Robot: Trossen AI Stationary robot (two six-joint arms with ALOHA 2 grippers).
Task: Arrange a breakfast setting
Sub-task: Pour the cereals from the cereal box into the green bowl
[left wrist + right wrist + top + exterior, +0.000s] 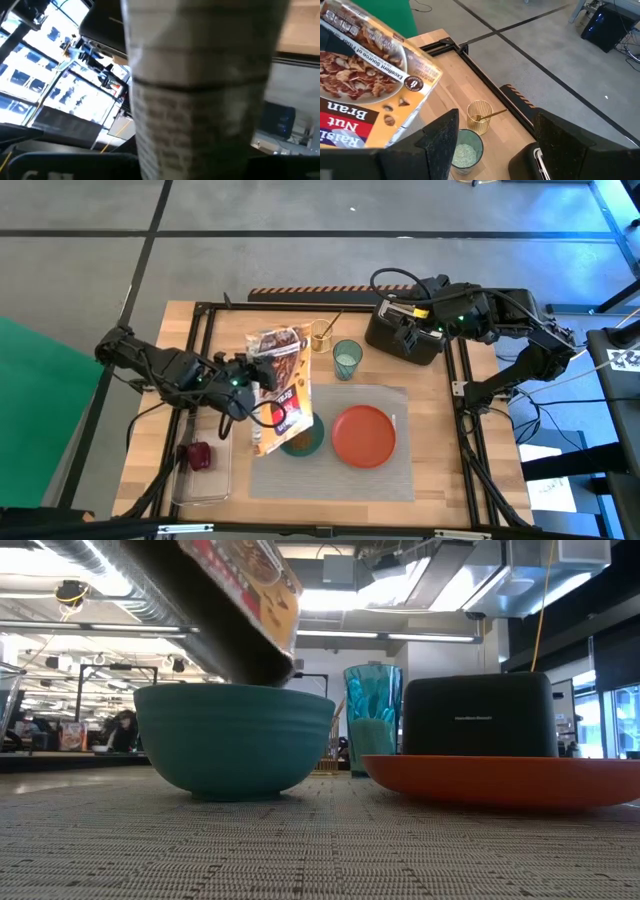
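Left gripper (243, 380) clamped on the upper half of a cereal box (281, 385), box tilted with its open end down over the teal bowl (303, 440); pour step, by the look of it, though no cereal visible falling in any view. Box likely light, thin card, easy to crush: hold across the narrow faces near the closed end, moderate squeeze, expect weight to shift toward the mouth as contents slide. Glossy print probably slippery, so slip risk grows with tilt. Bowl sits on the grey placemat (395, 470), just beside the orange-red plate (363, 435), rims near each other; looks rigid, smooth plastic or ceramic, could skate on the woven mat if bumped by the box edge. Translucent teal cup (347, 360) upright on the bare wood just beyond the mat's far edge, light and tippy; take low around the wall. Gold spoon (491, 115) stands in a gold wire holder (480, 116) next to the cup; thin, hard, slick, best pinched at the handle. Small dark-red fruit (197, 456) in the clear tray (205, 485) at the left; soft, gentle pinch only. Right gripper (495, 145) hovering above the black toaster (405, 335), fingers spread wide, holding nothing. Bagel not found in any view.
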